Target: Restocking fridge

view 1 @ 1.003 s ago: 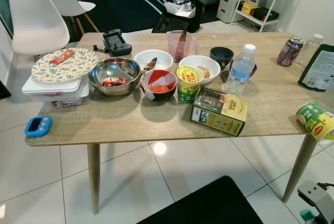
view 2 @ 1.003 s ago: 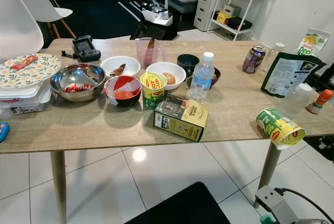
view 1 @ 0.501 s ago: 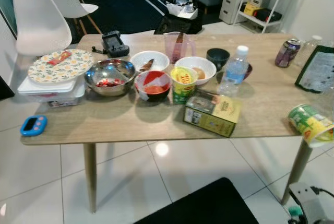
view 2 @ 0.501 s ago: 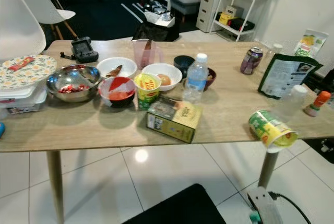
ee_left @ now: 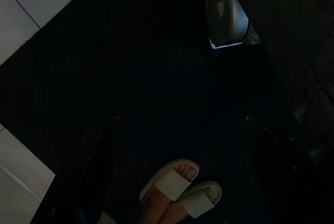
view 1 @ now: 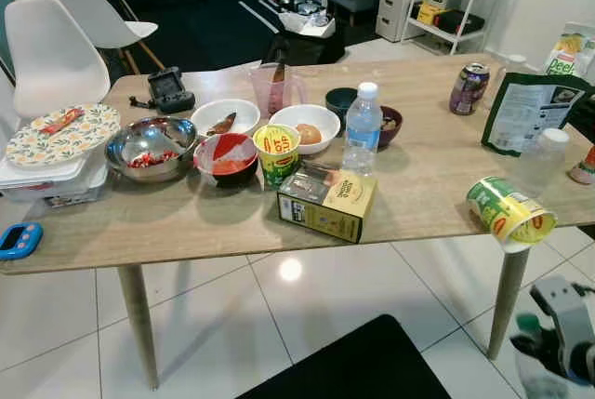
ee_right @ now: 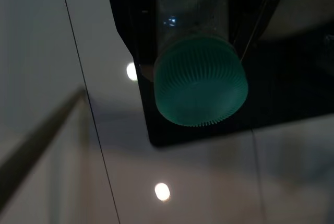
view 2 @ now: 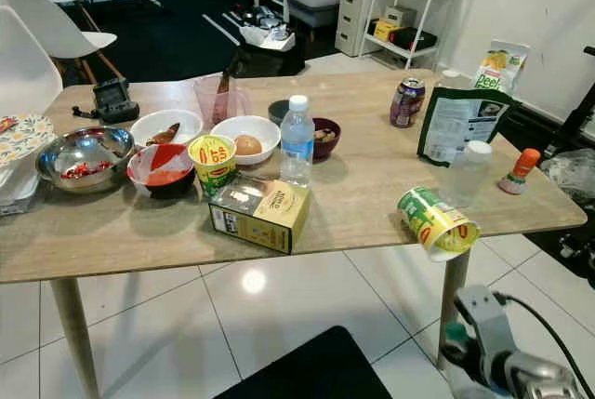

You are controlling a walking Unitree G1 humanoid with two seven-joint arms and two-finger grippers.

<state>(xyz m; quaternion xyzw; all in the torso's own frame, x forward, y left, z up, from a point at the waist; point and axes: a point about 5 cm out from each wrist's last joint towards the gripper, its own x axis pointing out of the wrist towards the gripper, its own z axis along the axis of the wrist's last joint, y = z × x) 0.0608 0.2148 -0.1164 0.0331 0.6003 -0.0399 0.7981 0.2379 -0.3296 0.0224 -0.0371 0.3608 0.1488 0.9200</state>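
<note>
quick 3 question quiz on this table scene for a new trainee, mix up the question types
1. True or false: the green noodle cup near the table's right end stands upright.
2. Multiple choice: what lies directly in front of the water bottle? A) a yellow carton B) a blue timer C) a drink can
3. Fill in: the right gripper holds a bottle with a ____ cap.

Key
1. False: it lies on its side, its mouth over the table edge.
2. A: the yellow carton lies on its side in front of the bottle.
3. Green: the ribbed green cap fills the right wrist view, with the clear bottle between the fingers.
</note>
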